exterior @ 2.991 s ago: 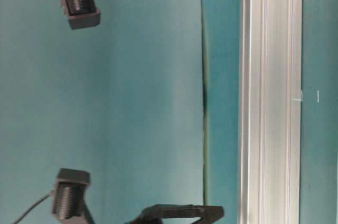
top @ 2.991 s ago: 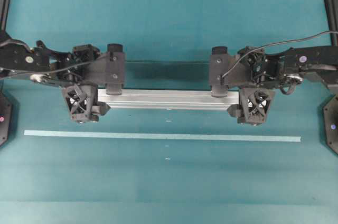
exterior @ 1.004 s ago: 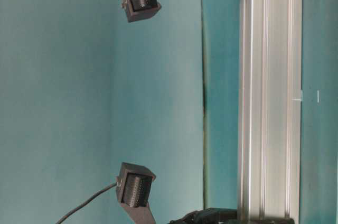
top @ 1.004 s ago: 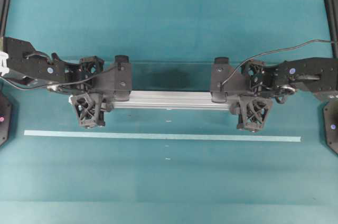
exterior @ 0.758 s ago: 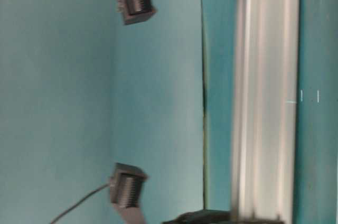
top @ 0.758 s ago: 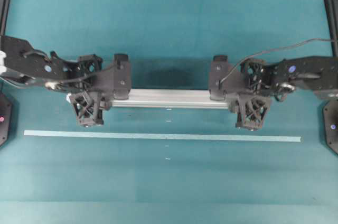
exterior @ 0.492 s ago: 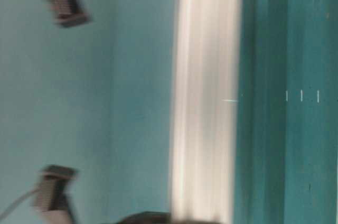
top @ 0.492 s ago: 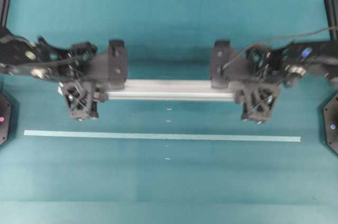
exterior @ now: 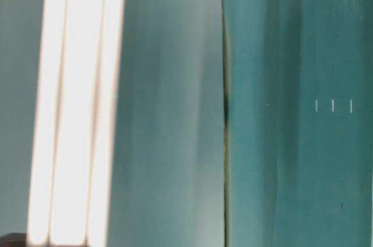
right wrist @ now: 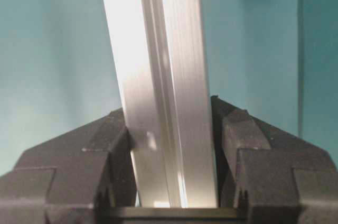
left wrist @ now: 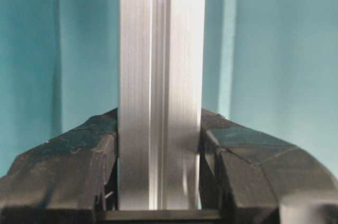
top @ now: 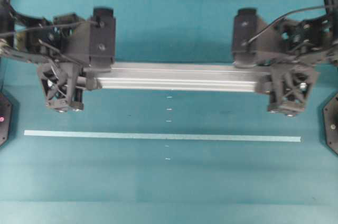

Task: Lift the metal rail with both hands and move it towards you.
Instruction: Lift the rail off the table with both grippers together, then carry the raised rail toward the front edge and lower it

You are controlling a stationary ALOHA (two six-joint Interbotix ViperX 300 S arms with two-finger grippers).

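A: What is on the left side?

B: The left gripper (top: 63, 84). It is black, with criss-cross fingers. Its fingers are squeezed onto the left end of the metal rail (top: 177, 77).

A: How do you know it is holding on?

B: Look at the left wrist view. The rail (left wrist: 158, 92) runs right between the two black fingers (left wrist: 68, 166), and both sides press against it.

A: Where is the rail?

B: It is a long silver bar with grooves. It lies straight across the middle, above the green table (top: 169, 182), going from one gripper to the other. It sits well above the thin pale tape strip (top: 161, 136) in the overhead view. In the table-level view it is a bright blurry bar (exterior: 76, 107).

A: And on the right side?

B: The right gripper (top: 288, 89). Its fingers (right wrist: 264, 150) are also closed on the rail (right wrist: 163, 86), at the right end. The rail looks a bit tilted in that wrist view.
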